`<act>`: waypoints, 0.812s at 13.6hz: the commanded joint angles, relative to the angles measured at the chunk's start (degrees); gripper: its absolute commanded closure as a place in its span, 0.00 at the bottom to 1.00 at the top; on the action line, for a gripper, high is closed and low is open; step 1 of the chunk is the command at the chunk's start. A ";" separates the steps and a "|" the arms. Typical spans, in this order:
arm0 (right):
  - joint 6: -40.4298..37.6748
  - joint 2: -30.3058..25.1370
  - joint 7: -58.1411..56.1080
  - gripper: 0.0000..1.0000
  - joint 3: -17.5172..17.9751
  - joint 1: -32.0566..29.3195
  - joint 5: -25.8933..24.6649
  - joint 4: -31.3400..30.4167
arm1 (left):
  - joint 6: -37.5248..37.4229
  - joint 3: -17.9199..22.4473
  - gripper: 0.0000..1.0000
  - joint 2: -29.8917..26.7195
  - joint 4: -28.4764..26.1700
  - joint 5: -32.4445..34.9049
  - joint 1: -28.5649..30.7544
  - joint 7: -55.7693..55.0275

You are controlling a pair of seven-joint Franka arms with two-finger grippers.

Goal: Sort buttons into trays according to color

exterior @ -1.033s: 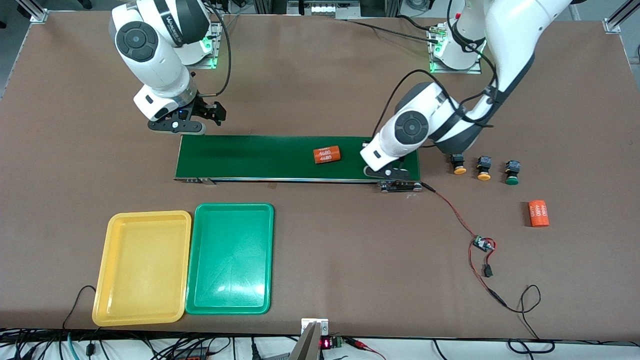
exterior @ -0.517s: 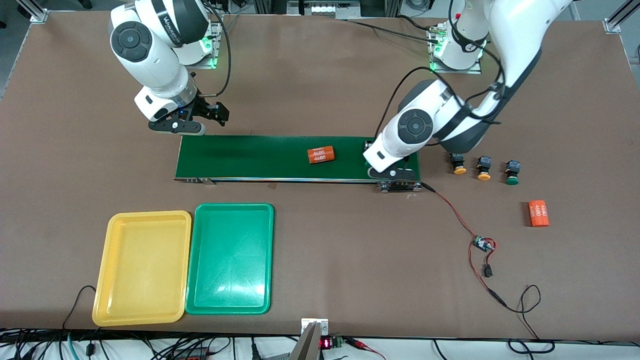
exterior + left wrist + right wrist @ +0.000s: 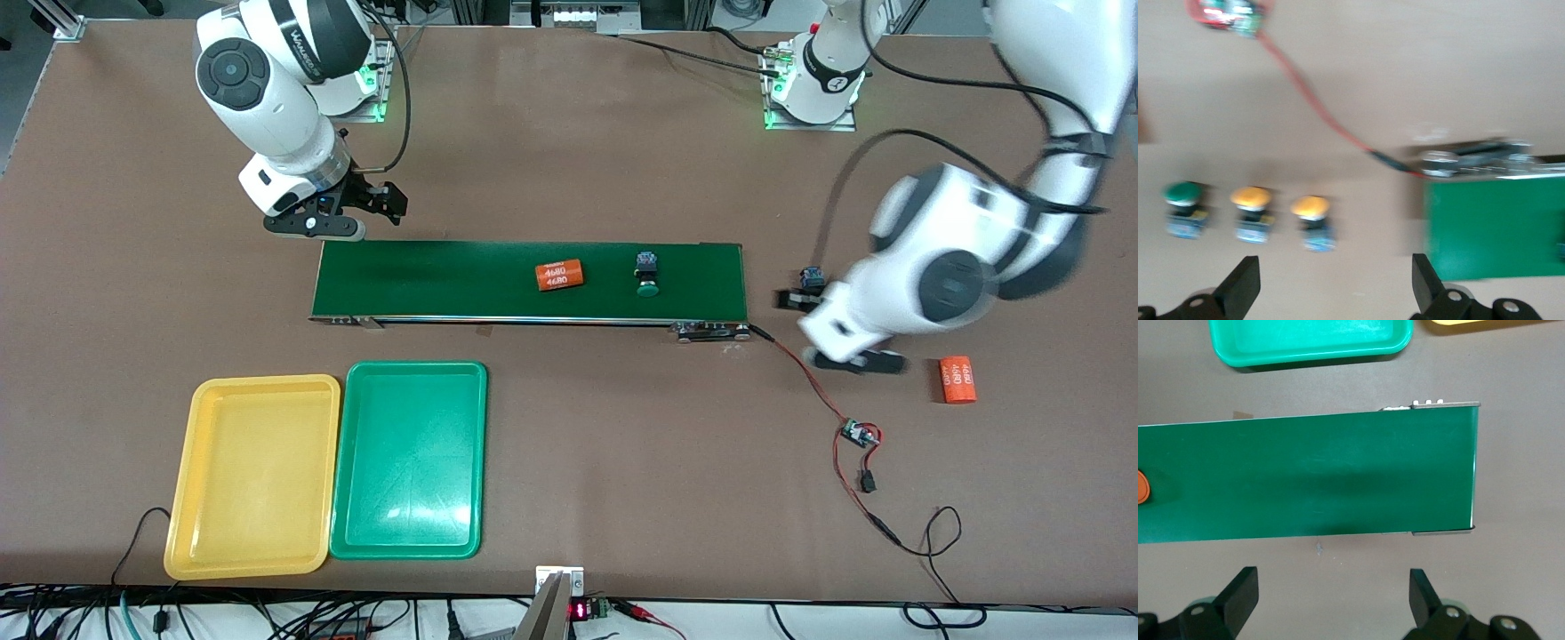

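One green-capped button [image 3: 646, 274] lies on the conveyor belt [image 3: 444, 277], apart from both grippers. My left gripper [image 3: 825, 331] hangs open and empty over the table just past the belt's end. In the left wrist view, the left gripper [image 3: 1335, 277] faces a row of one green button [image 3: 1183, 208] and two yellow buttons [image 3: 1251, 213] [image 3: 1313, 220]. In the front view the left arm hides most of that row. My right gripper [image 3: 378, 203] waits open at the belt's other end. The yellow tray [image 3: 253, 476] and green tray [image 3: 411, 460] lie side by side with nothing in them, nearer to the camera.
An orange "4680" cylinder [image 3: 559, 275] rides on the belt beside the green button. A second cylinder [image 3: 957, 380] lies on the table by the left hand. A red wire [image 3: 805, 373] runs from the belt's end to a small circuit board [image 3: 858, 434].
The left gripper opened, left a green button on the belt and swung off toward the row of buttons. The cylinder on the belt drifted toward the right arm's end.
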 commanded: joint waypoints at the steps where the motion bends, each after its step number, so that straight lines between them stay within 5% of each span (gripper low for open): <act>1: -2.21 -0.05 0.56 0.00 -0.31 0.29 0.84 1.13 | 0.17 0.19 0.00 1.65 -2.23 6.72 4.62 6.25; 3: -2.49 0.04 0.47 0.00 -0.31 0.11 0.66 1.22 | 3.06 0.11 0.00 2.62 -5.30 13.83 8.83 6.96; 7: -2.31 0.13 0.04 0.00 -0.31 0.11 0.40 1.31 | 20.62 0.20 0.00 2.19 -17.25 17.54 18.94 13.28; 11: -2.22 0.21 0.03 0.00 -0.31 0.11 0.40 1.31 | 25.40 0.11 0.00 2.27 -22.80 18.35 24.05 15.05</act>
